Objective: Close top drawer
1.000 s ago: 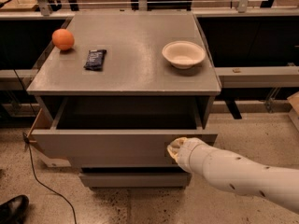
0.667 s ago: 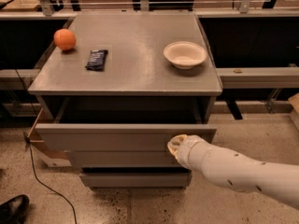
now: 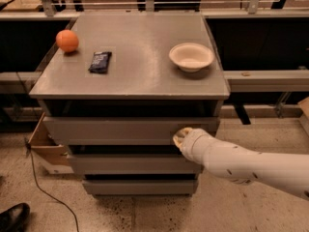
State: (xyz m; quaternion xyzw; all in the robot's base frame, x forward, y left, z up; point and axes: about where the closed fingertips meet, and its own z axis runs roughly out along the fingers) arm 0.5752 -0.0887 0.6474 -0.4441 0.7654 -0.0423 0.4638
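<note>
Claw [image 3: 182, 138] pressed on right end of top drawer [image 3: 120, 130] front, touching it; open or closed cannot be told. White arm [image 3: 251, 166] reaching in from lower right. Top drawer just under surface [image 3: 145, 79], sticking out slightly, dark gap above its front. Two narrower grey drawer fronts [image 3: 130, 164] below. White bowl [image 3: 191, 57] near right edge of surface. Black packet [image 3: 100, 62] left of centre. Orange ball [image 3: 67, 40] by left edge, toward back-left corner. Cardboard box [image 3: 46, 146] on floor beside cabinet's left side. Black shoe [image 3: 13, 217] at bottom left.
</note>
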